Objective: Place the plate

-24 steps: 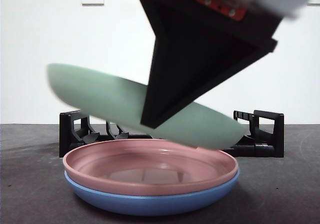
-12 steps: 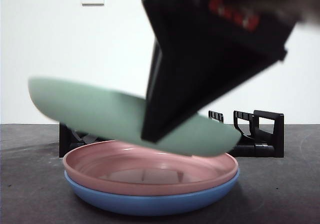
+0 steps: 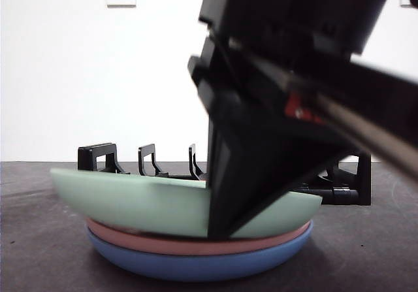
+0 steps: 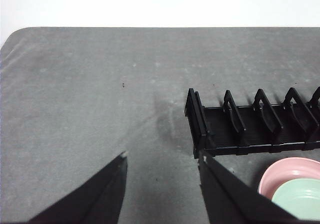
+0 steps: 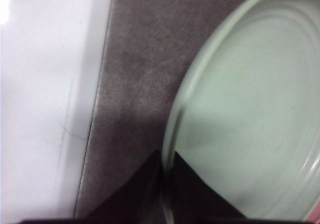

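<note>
The right gripper (image 3: 219,230) is pinching the rim of the round pale green plate (image 3: 150,204), one black jaw over the inside of the rim and the other under it, as the right wrist view shows (image 5: 167,184). The green plate (image 5: 250,108) sits on top of a round pink plate (image 3: 150,243), which in turn rests in a round blue plate (image 3: 196,266) on the dark grey bench (image 3: 39,240). The stack stands toward the bench's near edge in the front view, just in front of a black slotted dish rack (image 3: 108,158) that runs along behind it.

The green plate looks almost seated but not quite level: its held side sits a little higher above the pink rim, and the side away from the gripper is lower. Whether it bears fully on the pink plate cannot be told from here.

The left gripper (image 4: 162,166) waits well apart from the stack with its jaws spread and nothing between them, over bare bench beside the end of the rack (image 4: 250,129); the pink plate (image 4: 280,171) and green plate (image 4: 300,199) show at the corner of its view.

By these pictures the carrying and lowering appear done. What seems left is to let the plate settle flat, release the rim and lift the right arm away without dragging the plate off the stack.
</note>
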